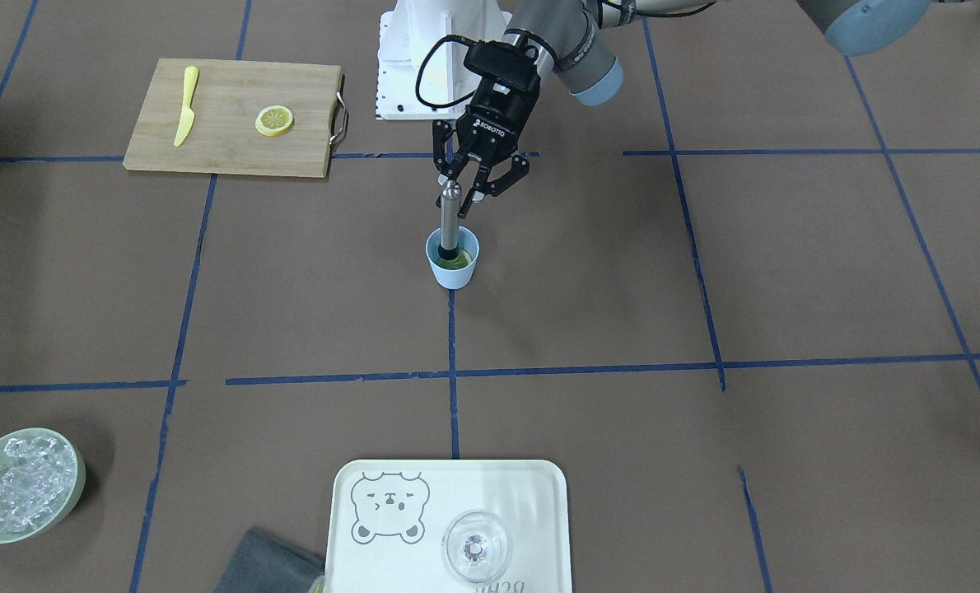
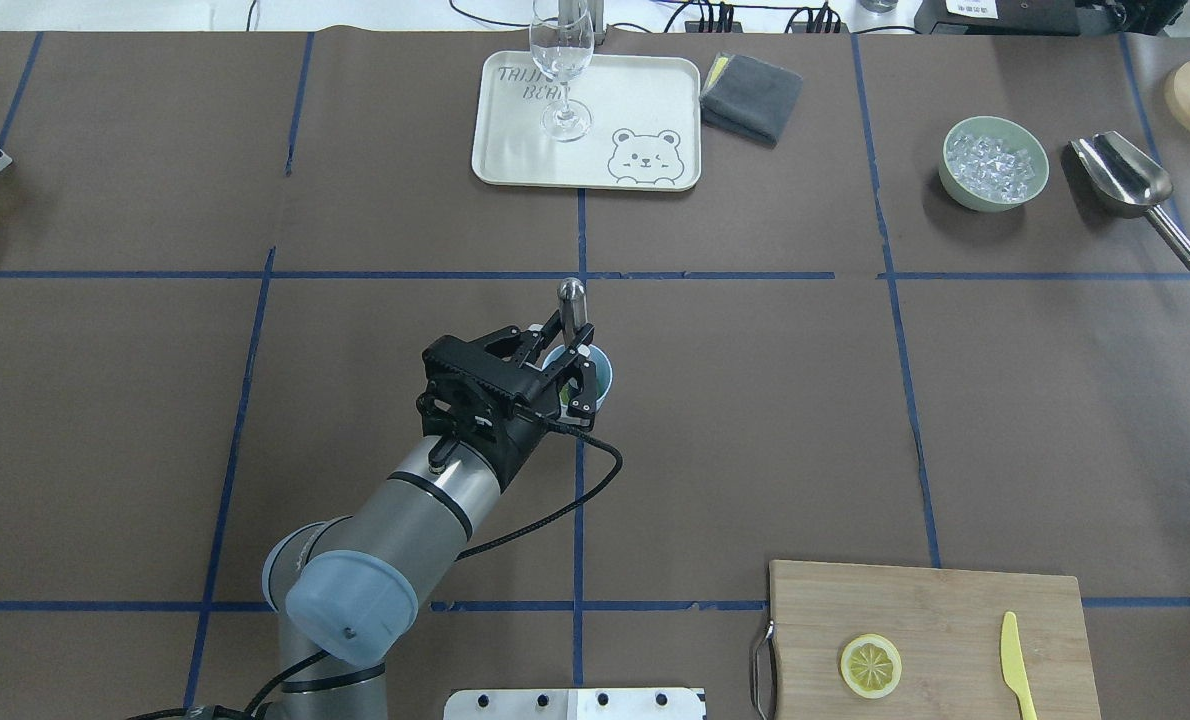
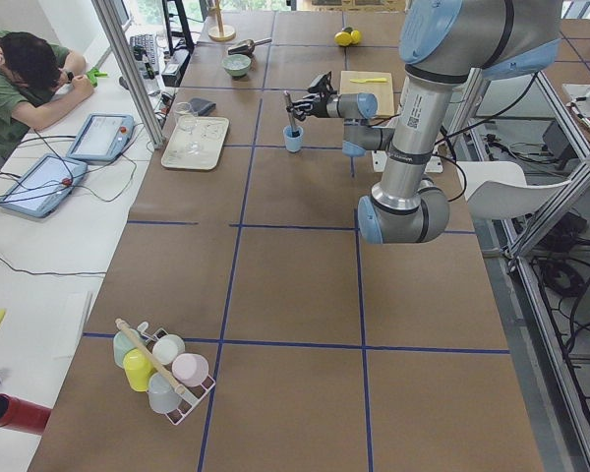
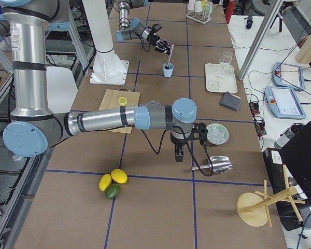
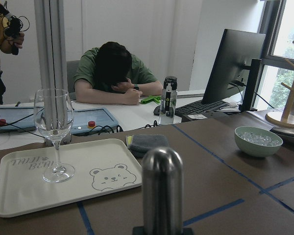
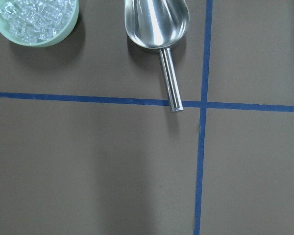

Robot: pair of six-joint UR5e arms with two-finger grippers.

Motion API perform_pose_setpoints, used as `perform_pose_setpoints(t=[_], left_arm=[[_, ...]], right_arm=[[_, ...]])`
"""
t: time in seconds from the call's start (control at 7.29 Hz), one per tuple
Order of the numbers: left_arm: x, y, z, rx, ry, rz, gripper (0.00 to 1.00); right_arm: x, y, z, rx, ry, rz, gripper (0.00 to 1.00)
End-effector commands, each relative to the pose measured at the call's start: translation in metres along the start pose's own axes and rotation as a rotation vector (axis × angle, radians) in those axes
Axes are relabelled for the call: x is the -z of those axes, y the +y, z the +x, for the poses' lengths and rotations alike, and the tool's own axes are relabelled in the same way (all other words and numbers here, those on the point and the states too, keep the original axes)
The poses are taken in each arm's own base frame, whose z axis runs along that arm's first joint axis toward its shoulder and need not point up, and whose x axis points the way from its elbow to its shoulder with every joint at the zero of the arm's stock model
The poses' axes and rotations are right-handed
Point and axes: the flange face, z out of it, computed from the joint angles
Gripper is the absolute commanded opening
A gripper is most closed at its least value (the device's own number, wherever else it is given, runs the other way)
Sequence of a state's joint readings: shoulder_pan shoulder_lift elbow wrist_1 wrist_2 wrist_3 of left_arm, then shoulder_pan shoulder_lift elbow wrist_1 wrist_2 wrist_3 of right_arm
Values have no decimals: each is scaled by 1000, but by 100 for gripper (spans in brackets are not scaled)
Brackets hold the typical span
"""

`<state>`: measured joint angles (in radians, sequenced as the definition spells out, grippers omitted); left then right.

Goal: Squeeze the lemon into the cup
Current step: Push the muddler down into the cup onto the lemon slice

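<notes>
The lemon slice (image 1: pixel 274 121) lies flat on a wooden cutting board (image 1: pixel 235 156), far from both grippers; it also shows in the overhead view (image 2: pixel 870 666). The light-blue cup (image 1: pixel 453 265) stands mid-table with something greenish inside and a steel muddler (image 1: pixel 450 221) leaning in it. My left gripper (image 1: pixel 464 191) hovers just above the cup, jaws closed on the muddler just below its rounded top. In the overhead view the left gripper (image 2: pixel 570 370) partly hides the cup (image 2: pixel 600 372). My right gripper (image 4: pixel 179 151) hangs near the ice bowl; it is open.
A yellow plastic knife (image 1: pixel 185 105) lies on the board. A white bear tray (image 2: pixel 515 150) holds a clear wine glass (image 2: pixel 561 70), with a grey cloth (image 2: pixel 752 95) beside it. A green bowl of ice (image 2: pixel 993 163) and a steel scoop (image 2: pixel 1125 180) sit at the far right.
</notes>
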<state>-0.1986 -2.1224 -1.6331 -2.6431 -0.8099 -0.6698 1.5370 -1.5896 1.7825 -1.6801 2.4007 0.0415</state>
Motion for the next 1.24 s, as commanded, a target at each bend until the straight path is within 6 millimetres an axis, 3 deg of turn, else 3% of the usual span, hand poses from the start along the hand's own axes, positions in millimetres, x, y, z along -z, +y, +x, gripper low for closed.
perform_pose_setpoints(t=[0.0, 0.41, 0.82, 1.1], left_arm=[[-3, 9, -2, -2, 0, -2, 0], [2, -4, 0, 6, 13, 12, 0], [27, -60, 3, -54, 59, 91, 0], [31, -100, -29, -88, 124, 107, 0]], right_arm=[[0, 0, 0, -1, 0, 0, 100], [0, 0, 0, -1, 0, 0, 100], [0, 0, 0, 1, 2, 1, 100], [1, 0, 0, 3, 5, 2, 100]])
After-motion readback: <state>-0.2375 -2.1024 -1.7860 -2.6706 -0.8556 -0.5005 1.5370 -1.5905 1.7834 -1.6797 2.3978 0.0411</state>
